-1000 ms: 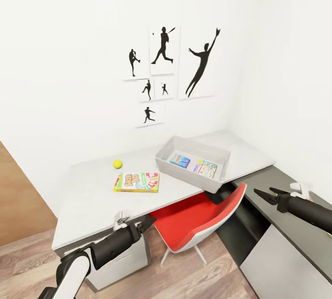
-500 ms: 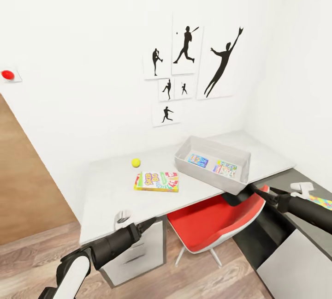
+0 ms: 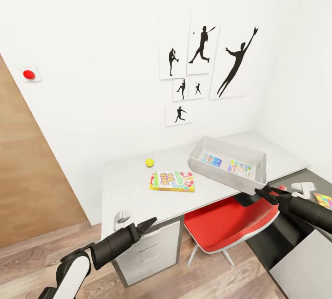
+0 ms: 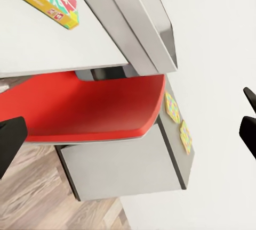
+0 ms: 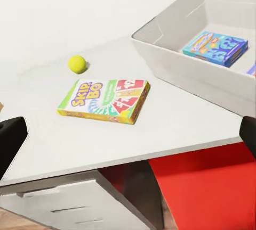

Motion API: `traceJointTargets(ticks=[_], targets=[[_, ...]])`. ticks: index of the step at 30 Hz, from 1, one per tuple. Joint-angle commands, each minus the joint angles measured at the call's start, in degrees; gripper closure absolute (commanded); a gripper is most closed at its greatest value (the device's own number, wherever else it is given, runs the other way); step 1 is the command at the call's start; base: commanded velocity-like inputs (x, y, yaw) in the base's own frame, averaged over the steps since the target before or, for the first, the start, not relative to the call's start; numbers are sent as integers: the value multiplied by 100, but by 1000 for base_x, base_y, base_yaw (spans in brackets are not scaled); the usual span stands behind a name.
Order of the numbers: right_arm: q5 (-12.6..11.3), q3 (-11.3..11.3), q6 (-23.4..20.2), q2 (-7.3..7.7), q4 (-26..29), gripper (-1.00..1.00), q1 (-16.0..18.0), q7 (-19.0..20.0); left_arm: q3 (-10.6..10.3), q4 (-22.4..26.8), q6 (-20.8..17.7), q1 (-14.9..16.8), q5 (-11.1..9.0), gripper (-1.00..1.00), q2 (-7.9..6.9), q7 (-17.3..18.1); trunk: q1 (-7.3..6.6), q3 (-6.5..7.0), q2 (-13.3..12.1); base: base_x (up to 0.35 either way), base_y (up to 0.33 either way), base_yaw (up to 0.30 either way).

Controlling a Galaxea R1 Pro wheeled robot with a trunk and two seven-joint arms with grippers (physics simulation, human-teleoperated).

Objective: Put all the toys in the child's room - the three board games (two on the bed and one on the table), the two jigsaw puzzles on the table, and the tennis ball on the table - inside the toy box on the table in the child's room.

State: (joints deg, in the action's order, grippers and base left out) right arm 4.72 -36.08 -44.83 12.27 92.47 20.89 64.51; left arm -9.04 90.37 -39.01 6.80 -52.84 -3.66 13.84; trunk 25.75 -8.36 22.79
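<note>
A yellow tennis ball (image 3: 149, 162) and a Skip-Bo board game (image 3: 172, 181) lie on the grey table (image 3: 124, 188). To their right stands the grey toy box (image 3: 228, 178), with two colourful boxes (image 3: 211, 159) (image 3: 240, 168) lying flat inside. My left gripper (image 3: 147, 223) hovers open below the table's front edge, by the drawers. Above the red chair, my right gripper (image 3: 267, 193) is open just in front of the toy box. In the right wrist view the ball (image 5: 77, 63), the game (image 5: 106, 99) and the toy box (image 5: 186, 65) show ahead of the empty fingers.
A red chair (image 3: 226, 223) is tucked under the table beside a grey drawer unit (image 3: 152, 248). At the right, a dark grey surface (image 3: 295, 183) holds a colourful flat item (image 3: 324, 200). A wooden panel (image 3: 27, 174) stands left.
The camera has swung left, so the table and wall pictures sit further right and a red wall button has come into view. Both grippers keep their open pose.
</note>
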Motion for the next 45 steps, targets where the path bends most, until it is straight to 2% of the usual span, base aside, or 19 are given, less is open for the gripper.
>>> traceJointTargets(ticks=[1, 26, 30, 31, 34, 38, 42, 45], targets=[[49, -9, -36, -1, 8, -100, 9, 53, -2, 1, -19, 5, -15, -100, -4, 5, 4, -12, 12, 0, 265, 1], [56, 16, -21, 2, 8, -100, 11, 13, -2, -12, -19, 5, -12, -100, -3, 5, 4, -12, 12, 50, 280, 0], [140, 65, -27, -4, 3, -100, 20, -97, -2, -48, -19, 5, -10, -100, -4, -2, 4, -12, 12, 91, 297, 0], [240, 192, -90, -8, -5, -100, 52, -558, -2, -200, -16, -42, -8, -100, -4, -10, 4, -12, 12, 86, 278, 0], [285, 386, -184, -13, -31, -100, 78, -1107, 51, -356, 42, -189, -5, -100, -4, -18, 4, -12, 12, 61, 197, 0], [296, 651, -451, -22, -82, -100, 105, -1793, 320, -464, 260, -485, -6, -100, -6, 8, 4, -12, 12, 28, 91, 0], [303, 776, -563, -52, -143, -100, 134, -2042, 472, -484, 353, -676, -6, -100, -8, 31, 4, -12, 12, 15, 49, 0], [316, 993, -684, -166, -269, -100, 266, -2333, 732, -497, 455, -904, -7, -100, -14, 92, 4, -12, 12, 8, 26, 0]])
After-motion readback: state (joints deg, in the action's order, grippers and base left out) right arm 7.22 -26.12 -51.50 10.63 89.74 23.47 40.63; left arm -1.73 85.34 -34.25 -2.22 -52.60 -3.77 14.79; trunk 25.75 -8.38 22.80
